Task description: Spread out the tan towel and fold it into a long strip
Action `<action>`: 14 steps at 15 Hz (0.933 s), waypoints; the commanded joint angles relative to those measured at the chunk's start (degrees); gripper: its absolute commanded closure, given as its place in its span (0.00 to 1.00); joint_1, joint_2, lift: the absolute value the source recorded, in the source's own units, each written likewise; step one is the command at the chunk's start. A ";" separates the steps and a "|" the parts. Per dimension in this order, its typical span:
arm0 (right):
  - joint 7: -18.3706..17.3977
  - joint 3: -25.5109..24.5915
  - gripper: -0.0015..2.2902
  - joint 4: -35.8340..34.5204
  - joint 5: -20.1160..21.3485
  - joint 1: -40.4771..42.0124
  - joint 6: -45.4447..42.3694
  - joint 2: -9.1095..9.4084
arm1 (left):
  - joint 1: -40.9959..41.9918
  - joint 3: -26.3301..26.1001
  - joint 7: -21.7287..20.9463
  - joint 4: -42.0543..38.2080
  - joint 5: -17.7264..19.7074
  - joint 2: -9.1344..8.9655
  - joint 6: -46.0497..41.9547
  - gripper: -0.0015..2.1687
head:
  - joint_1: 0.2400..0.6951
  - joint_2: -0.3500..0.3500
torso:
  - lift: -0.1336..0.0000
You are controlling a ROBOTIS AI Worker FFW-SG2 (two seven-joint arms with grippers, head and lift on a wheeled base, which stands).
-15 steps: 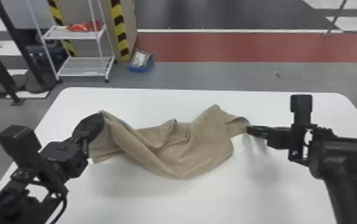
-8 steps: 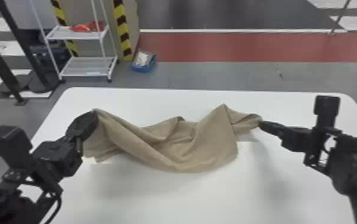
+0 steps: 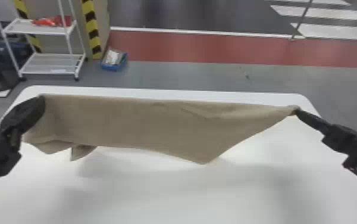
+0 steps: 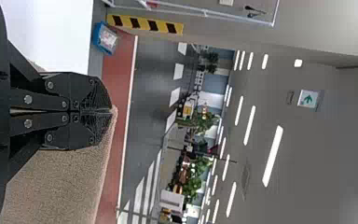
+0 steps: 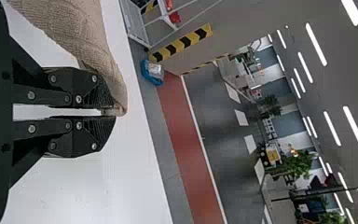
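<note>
While the left pincer [image 3: 42, 100] and right pincer [image 3: 296, 111] grip the towel [image 3: 133, 125], left wrist view adds a sign [image 4: 308, 99].

A big indoor hall, workshop or lab by its look: grey floor [image 3: 172, 77] with a red lane [image 3: 216, 47] and white stripes [image 3: 335, 31], yellow-and-black tape [image 3: 91, 26], a wheeled rack [image 3: 48, 71], strip lights [image 4: 272, 156] overhead.

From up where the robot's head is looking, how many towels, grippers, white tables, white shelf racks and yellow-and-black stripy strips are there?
Towel: 1
Grippers: 2, the left gripper and the right gripper
White table: 1
White shelf rack: 1
Stripy strips: 2, one behind the rack, one beside it
Total: 7
</note>
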 commanded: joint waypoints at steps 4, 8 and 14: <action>0.24 0.46 0.46 -0.22 -0.31 -0.74 -1.23 -2.33 | -2.30 0.52 -0.39 -1.72 1.54 -0.17 5.38 0.79 | 1.00 0.23 | 0.07; 0.24 6.26 0.46 3.65 8.66 -1.62 -6.51 -0.13 | -9.15 -5.80 -2.15 8.39 -2.68 -0.09 5.56 0.79 | 1.00 0.25 | 0.07; -2.48 9.60 0.43 9.27 12.97 -3.91 -8.79 0.22 | -14.87 -14.15 -3.20 16.65 -7.69 -0.17 3.80 0.79 | 1.00 0.23 | 0.07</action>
